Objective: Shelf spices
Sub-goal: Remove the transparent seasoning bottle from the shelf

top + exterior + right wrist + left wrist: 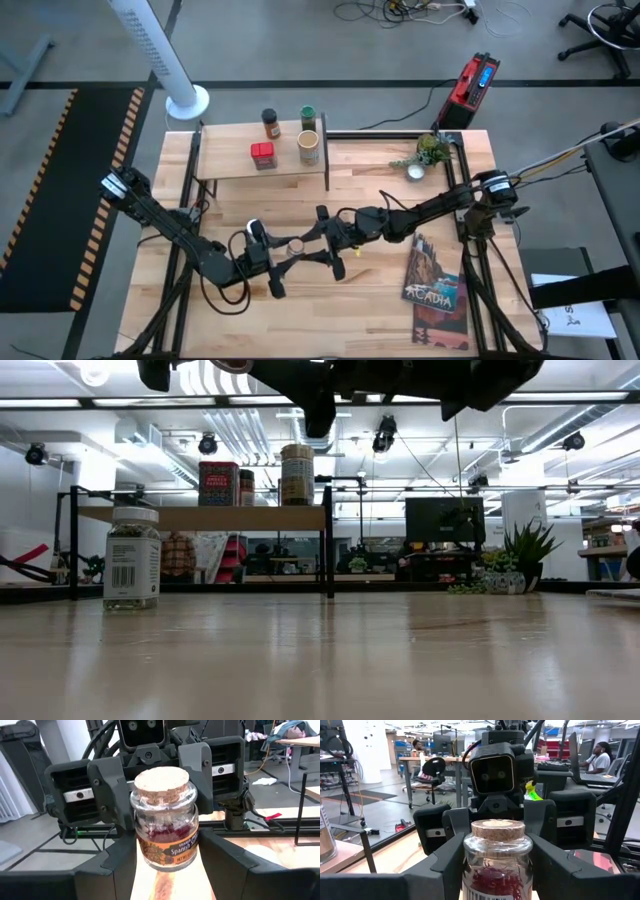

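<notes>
from above, both arms met near the middle of the table (200, 320), the left gripper (283, 258) and the right gripper (322, 242) facing each other with a small cork-topped jar (297, 245) between them, seen only as a pale round top. the wrist views filled in what that view could not: the left wrist view showed the jar (497, 857) clamped between that arm's own dark fingers (445, 865), red threads inside the glass, with the right gripper's face straight behind it. the right wrist view showed the same jar (164, 822) with a "spanish" label, its own fingers (117, 857) spread wide to either side; whether they touched the glass could not be told.

the shelf (262, 160) stood at the far side of the table, carrying a red square tin (263, 155), a dark-capped brown jar (270, 124), a green-lidded jar (308, 118) and a tan canister (308, 147). the low view showed a white-capped clear jar (132, 557) standing on the tabletop, well apart from the grippers overhead. a plant in a dark pot (428, 155) sat beside the shelf, and the "acadia" book (435, 285) lay near the right edge.
</notes>
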Controlling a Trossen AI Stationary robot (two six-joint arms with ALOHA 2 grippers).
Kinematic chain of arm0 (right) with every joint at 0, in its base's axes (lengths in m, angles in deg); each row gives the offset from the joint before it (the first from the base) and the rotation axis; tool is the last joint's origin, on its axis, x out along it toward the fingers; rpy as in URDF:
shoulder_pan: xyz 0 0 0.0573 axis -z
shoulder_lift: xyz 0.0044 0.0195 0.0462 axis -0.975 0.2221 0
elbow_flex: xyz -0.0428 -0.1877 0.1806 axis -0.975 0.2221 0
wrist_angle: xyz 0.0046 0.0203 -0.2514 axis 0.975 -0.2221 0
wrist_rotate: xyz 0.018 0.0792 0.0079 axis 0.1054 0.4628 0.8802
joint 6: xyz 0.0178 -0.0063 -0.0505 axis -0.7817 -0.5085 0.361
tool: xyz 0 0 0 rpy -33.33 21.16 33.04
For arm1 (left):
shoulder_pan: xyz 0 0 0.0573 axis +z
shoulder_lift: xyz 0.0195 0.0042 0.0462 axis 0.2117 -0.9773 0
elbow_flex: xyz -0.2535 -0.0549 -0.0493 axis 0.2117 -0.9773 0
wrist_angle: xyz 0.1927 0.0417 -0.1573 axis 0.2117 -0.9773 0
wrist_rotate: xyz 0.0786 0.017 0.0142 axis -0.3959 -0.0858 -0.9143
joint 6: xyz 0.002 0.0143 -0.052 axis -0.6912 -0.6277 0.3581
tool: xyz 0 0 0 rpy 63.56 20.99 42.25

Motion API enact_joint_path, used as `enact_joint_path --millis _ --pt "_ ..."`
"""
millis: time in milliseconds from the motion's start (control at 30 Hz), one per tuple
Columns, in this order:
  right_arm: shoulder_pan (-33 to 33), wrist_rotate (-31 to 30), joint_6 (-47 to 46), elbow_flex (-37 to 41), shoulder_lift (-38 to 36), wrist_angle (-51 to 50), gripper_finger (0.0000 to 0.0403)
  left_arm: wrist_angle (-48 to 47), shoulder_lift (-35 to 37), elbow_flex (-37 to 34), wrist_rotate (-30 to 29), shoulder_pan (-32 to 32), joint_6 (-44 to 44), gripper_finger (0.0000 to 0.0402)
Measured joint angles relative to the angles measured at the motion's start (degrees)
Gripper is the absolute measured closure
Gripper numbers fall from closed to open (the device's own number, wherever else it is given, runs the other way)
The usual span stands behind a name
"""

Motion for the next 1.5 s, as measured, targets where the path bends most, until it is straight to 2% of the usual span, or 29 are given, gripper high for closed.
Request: enact_joint_path --millis 400,667,1267,1500 --pt "0.0 0.04 -0.05 -0.57 0.0 -0.11 0.0217 0.43 0.0 0.02 0.12 0.27 0.0 0.0232" --pt "0.09 0.44 -0.77 -0.57 0.0 -0.52 0.0217 0.21 0.0 0.02 4.07 1.95 1.67 0.0232" --pt "0.13 -0.22 -0.98 -0.59 -0.02 -1.58 0.0217 -1.31 0.0 0.02 5.33 3.71 4.15 0.0232" --pt "0.13 -0.44 -0.52 -0.59 -0.02 -1.79 0.0245 -2.09 0.0 0.02 5.5 3.91 5.23 0.023"
